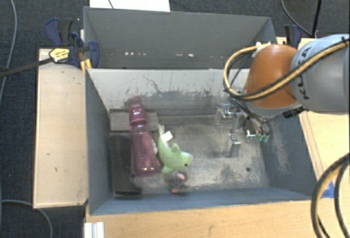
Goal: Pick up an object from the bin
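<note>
My gripper (235, 143) hangs low over bare bin floor in the right half of the bin, with nothing under it. The nearest loose thing is a green soft toy (174, 158) with a white tag, lying left of the gripper at the middle front. A purple-pink plastic bottle (141, 146) lies lengthwise right beside the toy, its cap pointing to the back wall. A small dark and pink thing (178, 178) sits just in front of the toy, close to the front wall.
A flat black slab (121, 170) lies along the left wall, partly under the bottle. Behind it rests a grey block (121, 120). The arm with its orange cover and yellow cables reaches in over the right rim.
</note>
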`<state>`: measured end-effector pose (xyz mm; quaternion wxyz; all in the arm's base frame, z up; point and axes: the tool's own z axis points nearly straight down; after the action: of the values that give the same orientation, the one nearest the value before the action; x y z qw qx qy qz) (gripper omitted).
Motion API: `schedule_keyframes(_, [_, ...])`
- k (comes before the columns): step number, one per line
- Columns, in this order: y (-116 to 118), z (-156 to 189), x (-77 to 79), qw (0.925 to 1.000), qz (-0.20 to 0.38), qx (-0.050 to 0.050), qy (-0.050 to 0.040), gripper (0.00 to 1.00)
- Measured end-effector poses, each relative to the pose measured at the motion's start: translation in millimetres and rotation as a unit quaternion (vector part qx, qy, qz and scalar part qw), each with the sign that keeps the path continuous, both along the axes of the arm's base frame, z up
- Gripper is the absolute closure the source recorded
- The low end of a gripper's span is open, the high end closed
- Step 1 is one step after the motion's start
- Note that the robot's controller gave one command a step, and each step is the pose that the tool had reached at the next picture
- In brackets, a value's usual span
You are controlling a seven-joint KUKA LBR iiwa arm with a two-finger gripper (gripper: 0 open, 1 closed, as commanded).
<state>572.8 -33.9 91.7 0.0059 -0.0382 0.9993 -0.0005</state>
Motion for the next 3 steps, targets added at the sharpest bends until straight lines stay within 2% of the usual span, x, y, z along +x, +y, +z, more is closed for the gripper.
schedule_keyframes(1, [16.6, -22.9, 12.1, 1.0, -0.004, 0.002, 0.004, 0.0])
schedule_keyframes(2, [-0.3, 18.6, -4.7, 1.0, -0.001, 0.001, 0.0055, 0.0])
schedule_keyframes(3, [28.5, 43.7, -30.8, 0.9997, 0.025, -0.001, -0.0009, 0.0])
